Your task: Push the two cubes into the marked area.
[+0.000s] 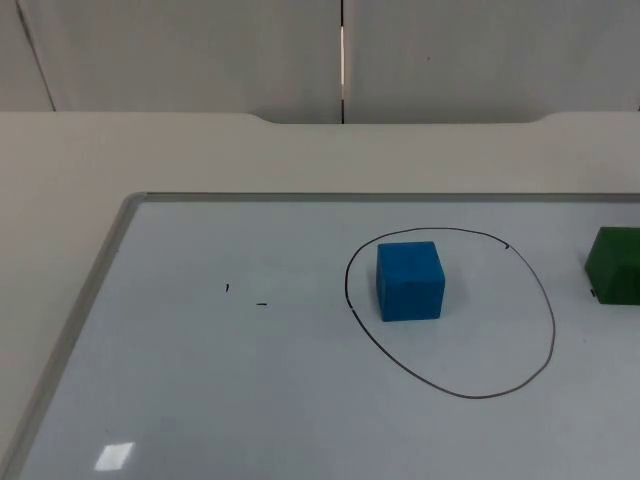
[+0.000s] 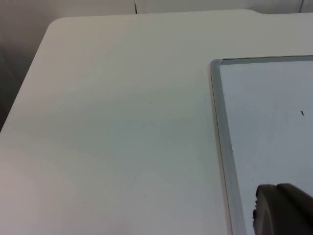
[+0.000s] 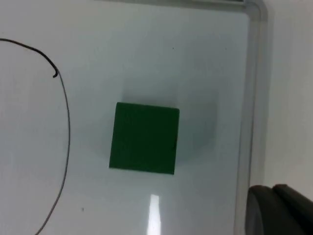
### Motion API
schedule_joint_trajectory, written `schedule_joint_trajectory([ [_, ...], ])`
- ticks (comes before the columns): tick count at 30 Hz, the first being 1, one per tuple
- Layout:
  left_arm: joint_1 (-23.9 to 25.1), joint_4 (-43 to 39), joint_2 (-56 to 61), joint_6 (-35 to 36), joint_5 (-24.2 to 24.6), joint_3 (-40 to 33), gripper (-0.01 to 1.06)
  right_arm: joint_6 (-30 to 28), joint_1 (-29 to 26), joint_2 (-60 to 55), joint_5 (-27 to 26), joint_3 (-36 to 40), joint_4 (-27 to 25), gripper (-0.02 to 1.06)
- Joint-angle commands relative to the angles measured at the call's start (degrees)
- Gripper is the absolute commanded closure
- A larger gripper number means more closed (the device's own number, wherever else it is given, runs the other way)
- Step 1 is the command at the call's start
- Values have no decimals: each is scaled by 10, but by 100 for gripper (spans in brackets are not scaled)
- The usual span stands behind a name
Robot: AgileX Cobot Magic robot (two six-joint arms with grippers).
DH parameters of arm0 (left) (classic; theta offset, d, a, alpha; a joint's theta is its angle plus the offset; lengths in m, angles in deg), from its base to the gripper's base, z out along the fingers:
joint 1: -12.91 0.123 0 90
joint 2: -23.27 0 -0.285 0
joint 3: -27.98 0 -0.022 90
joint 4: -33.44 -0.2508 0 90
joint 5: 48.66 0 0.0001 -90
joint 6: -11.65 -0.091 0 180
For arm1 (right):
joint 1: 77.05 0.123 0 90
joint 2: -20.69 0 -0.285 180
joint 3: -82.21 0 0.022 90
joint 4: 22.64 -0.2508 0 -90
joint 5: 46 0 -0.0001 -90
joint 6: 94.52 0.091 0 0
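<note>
A whiteboard (image 1: 200, 400) lay on the white tabletop (image 1: 300, 155), with a hand-drawn black ring (image 1: 551, 310) on it. The blue cube (image 1: 410, 281) sat inside the ring, close to its line on the side away from the green cube. The green cube (image 1: 614, 264) stood outside the ring, just beside its line, between the ring and the whiteboard's metal frame (image 3: 248, 98); the right wrist view showed it flat on the board, apart from both.

The left gripper (image 2: 283, 210) hung over the whiteboard's corner far from the ring, where the frame meets the bare tabletop. The right gripper (image 3: 279, 210) hung over the frame near the green cube, not touching it. Only a dark fingertip of each showed, so whether the fingers were wide or narrow could not be told. Two small ink marks (image 1: 245, 296) lay on the board, well outside the ring.
</note>
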Motion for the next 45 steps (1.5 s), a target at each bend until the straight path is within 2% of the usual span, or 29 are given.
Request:
schedule_joint_trajectory([
  [1,1,-5,3,1,0,-2,105,2,-1,-23,-22,-3,2,104],
  [19,1,-5,3,1,0,-2,105,2,-1,-120,-56,-2,2,104],
  [32,1,-5,3,1,0,-2,105,3,-1,-179,-140,-2,-3,104],
  [39,1,-5,3,1,0,-2,105,12,-1,-203,-162,-2,-3,104],
  [45,1,-5,3,1,0,-2,105,15,-1,-223,-192,-2,-28,104],
])
